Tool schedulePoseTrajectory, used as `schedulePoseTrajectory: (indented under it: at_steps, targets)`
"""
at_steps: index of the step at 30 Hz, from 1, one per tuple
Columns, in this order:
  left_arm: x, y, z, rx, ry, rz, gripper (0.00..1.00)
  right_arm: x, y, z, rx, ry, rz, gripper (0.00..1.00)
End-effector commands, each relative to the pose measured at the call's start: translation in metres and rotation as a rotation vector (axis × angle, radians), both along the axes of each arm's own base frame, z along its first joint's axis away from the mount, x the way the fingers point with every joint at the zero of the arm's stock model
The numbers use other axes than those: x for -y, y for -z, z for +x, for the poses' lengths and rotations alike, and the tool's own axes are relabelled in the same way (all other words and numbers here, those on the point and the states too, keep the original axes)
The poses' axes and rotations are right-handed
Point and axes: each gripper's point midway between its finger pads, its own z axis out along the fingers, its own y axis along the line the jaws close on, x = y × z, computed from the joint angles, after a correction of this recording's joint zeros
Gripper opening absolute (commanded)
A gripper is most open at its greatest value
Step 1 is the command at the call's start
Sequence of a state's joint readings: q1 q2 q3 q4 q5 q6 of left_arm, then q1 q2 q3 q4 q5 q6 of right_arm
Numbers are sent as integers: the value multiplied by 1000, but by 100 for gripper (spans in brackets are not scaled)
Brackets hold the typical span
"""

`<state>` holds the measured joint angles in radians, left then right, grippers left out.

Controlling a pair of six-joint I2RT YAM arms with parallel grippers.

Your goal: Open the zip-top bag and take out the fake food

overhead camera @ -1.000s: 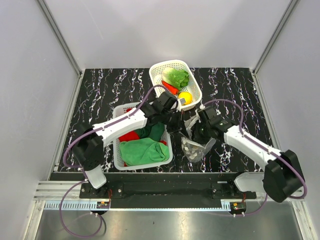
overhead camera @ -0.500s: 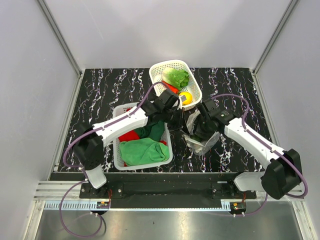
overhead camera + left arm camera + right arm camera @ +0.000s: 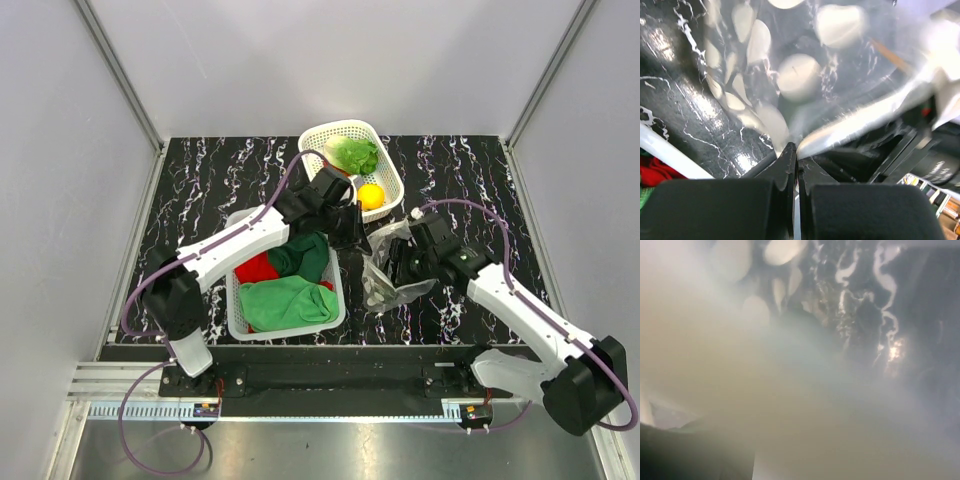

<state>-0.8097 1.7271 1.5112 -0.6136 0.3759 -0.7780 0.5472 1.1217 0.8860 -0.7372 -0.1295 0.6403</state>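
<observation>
The clear zip-top bag is held up above the black marbled table between my two grippers, with pale spots printed on its plastic. In the left wrist view my left gripper is shut on the bag's edge, and pale printed spots show on the plastic. From above, the left gripper sits at the bag's far-left corner. My right gripper is at the bag's right side. A close pale blur fills the right wrist view and hides its fingers; only a few pale printed spots and the marbled table show there.
A white basket at the back holds a green lettuce and a yellow lemon. A nearer white basket holds a green cloth and a red cloth, right beside the bag.
The bag was bunched up half a second ago and now hangs more spread out. My left arm has shifted toward the far basket; the right arm has drawn back toward the near right.
</observation>
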Motion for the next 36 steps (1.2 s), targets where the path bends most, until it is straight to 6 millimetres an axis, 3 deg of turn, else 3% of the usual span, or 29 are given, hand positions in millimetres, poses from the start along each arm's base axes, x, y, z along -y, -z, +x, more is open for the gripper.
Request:
schedulePoseTrajectory:
  at_steps: [1, 5, 11, 15, 19, 24, 30, 33, 36]
  targets:
    - [2, -45, 12, 114, -13, -68, 0, -10, -11, -7, 77, -136, 64, 0]
    - [4, -40, 8, 92, -2, -66, 0, -10, -26, 2, 147, -135, 67, 0]
    - [13, -23, -17, 50, 59, -44, 0, -9, -49, 40, 229, -7, 35, 0]
    - [23, -17, -33, 28, 107, -41, 0, -8, -56, 72, 243, 180, 38, 0]
    - [23, -15, -35, 25, 109, -35, 0, -11, -65, 85, 202, 292, 59, 0]
    - [23, -4, -33, 19, 100, -11, 0, -18, -79, 74, 87, 375, 129, 0]
    - [18, 9, -27, 15, 68, 28, 0, -24, -106, 43, -8, 351, 218, 0]
    - [14, 9, -18, 18, 42, 31, 0, -33, -118, 28, 20, 212, 270, 0]
    - [8, 5, -7, 32, 15, 26, 0, -32, -117, 13, 76, 88, 278, 0]
